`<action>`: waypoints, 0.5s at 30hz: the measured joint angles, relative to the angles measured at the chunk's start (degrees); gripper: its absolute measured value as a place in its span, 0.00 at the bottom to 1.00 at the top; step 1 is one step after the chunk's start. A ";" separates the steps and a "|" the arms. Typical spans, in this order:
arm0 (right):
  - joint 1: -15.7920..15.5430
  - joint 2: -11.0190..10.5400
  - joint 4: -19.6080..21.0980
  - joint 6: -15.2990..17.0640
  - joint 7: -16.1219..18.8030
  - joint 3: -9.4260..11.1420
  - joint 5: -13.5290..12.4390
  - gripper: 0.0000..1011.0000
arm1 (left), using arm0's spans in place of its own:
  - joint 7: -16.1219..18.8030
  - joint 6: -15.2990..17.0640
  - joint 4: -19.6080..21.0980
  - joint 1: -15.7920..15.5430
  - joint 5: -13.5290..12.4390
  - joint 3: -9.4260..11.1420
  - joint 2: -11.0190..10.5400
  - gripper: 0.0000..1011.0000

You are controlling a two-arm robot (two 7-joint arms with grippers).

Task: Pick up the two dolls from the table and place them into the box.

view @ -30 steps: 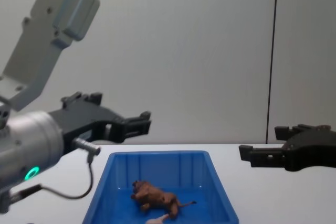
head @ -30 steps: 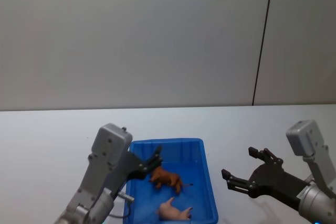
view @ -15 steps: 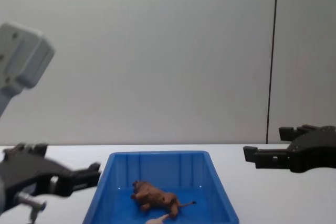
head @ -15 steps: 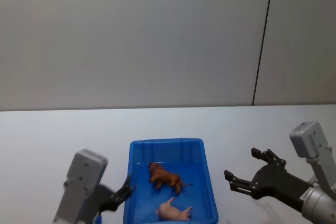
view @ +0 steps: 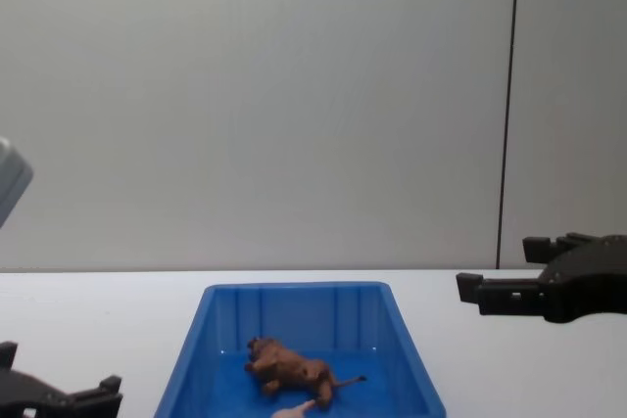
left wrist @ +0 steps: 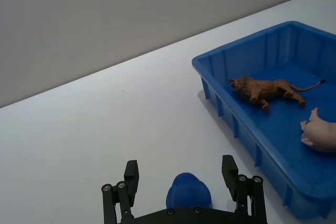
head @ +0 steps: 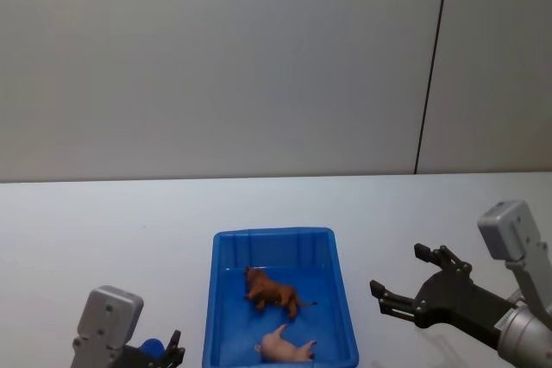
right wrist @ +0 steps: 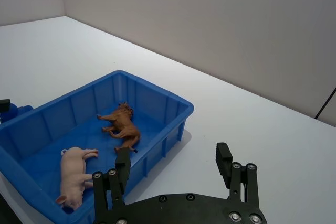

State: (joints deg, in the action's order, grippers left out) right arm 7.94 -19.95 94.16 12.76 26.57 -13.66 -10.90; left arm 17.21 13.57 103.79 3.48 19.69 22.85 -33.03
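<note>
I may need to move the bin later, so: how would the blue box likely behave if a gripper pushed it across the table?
The blue box would probably slide rather than tip: it sits low and wide on the smooth white table. Its ribbed plastic walls look stiff, so a push on the rim should hardly flex it. It is likely light, holding only the lion doll and pig doll, which may shift inside.

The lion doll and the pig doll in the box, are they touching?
Apart. The right wrist view shows blue floor between the lion doll and the pig doll in the box.
</note>
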 joint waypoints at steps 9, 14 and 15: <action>-0.05 -0.04 0.06 -0.04 0.00 0.04 -0.01 0.99 | 0.06 -1.00 -1.07 1.32 1.05 -0.52 -0.33 0.99; -0.07 -0.06 0.07 -0.04 0.00 0.05 -0.01 0.99 | -1.26 -2.10 -2.50 1.43 1.75 -0.78 0.06 0.99; -0.08 -0.06 0.07 -0.04 0.00 0.05 -0.01 0.99 | -1.47 -2.27 -2.80 1.43 1.88 -0.82 0.15 0.99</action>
State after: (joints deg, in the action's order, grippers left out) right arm 7.86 -20.01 94.24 12.72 26.58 -13.61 -10.91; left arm 15.74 11.30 100.99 4.91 21.57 22.03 -32.88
